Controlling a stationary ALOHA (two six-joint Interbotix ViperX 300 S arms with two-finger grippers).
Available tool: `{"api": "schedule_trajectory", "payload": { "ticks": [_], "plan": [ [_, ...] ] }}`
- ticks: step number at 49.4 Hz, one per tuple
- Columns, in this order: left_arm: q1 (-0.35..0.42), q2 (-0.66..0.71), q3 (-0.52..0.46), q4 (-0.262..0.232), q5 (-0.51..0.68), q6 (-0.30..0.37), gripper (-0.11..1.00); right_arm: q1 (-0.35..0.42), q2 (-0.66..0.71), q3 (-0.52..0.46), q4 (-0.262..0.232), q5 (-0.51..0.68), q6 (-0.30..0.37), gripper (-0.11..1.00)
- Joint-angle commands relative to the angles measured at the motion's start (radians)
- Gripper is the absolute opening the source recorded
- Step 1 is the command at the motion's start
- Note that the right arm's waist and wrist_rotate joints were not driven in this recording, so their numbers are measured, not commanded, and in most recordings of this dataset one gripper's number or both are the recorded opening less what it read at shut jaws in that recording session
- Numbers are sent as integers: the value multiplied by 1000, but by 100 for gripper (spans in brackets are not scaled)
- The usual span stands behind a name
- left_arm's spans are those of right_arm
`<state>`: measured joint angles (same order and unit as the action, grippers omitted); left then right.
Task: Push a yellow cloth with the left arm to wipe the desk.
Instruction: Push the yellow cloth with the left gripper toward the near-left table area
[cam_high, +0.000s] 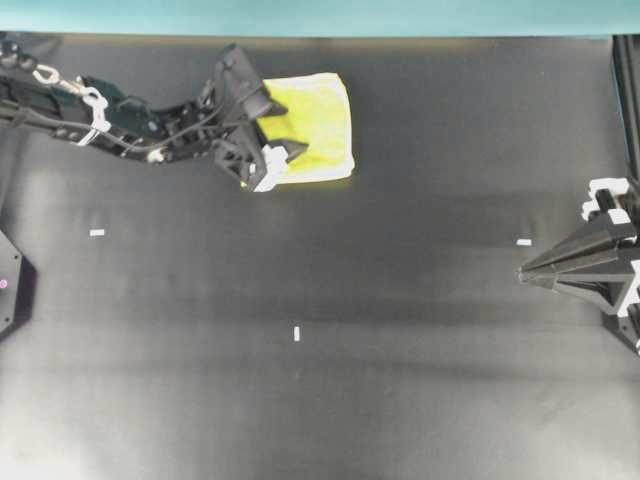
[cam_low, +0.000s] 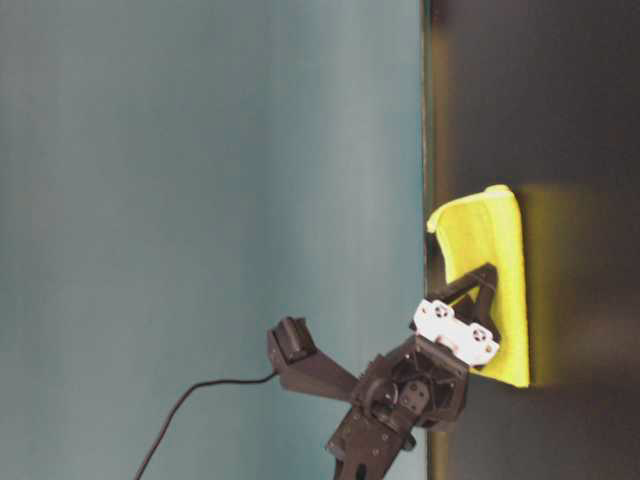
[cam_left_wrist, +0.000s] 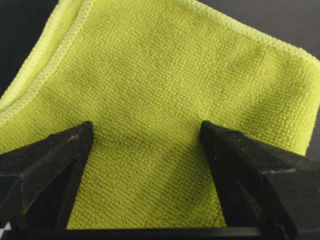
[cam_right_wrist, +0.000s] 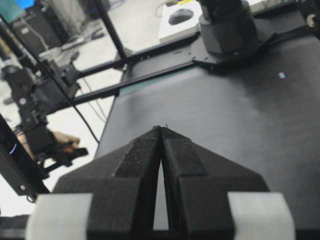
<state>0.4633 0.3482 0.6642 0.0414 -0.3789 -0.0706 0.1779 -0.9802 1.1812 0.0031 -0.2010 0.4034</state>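
Wiping stage: push judged barely begun; most of desk (cam_high: 330, 400) seen bare of cloth.
Cloth loc: yellow cloth (cam_high: 318, 125) lies flat at far edge of desk, just beside teal strip (cam_high: 320, 15), left of centre in overhead view.
L gripper: left gripper (cam_high: 268, 128) spread wide, nothing clamped; 2 fingers (cam_left_wrist: 55, 160) set over cloth's near-left part, cloth seen between them in wrist view. Contact w/ fabric likely, not confirmed.
R gripper: right gripper (cam_right_wrist: 161, 131) pinched closed, empty, parked at right edge, well apart from cloth.
Risk 1: fingers may slide over fabric w/o dragging it if downward pressure is too light.
Risk 2: cloth may bunch or fold over, since soft and pressed only near 1 side.
Risk 3: cloth may pivot round fingers, cause off-centre contact.
Risk 4: cloth may be pushed off far edge if stroke is aimed toward strip.
Orientation: roughly square, so long axis weak; sides slightly skewed vs desk edge, left arm (cam_high: 120, 120) lying across its left side.
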Motion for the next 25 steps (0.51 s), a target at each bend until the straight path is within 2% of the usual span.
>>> {"api": "schedule_trajectory", "payload": {
  "ticks": [1, 13, 25],
  "plan": [
    [-51, -5, 23, 2, 6, 3, 84, 0, 6, -14, 3, -5, 0, 0],
    [-167, -38, 98, 3, 3, 0, 84, 0, 5, -14, 3, -5, 0, 0],
    [-287, -110, 233, 3, -69, -2, 85, 0, 6, -14, 8, -11, 0, 0]
  ]
}}
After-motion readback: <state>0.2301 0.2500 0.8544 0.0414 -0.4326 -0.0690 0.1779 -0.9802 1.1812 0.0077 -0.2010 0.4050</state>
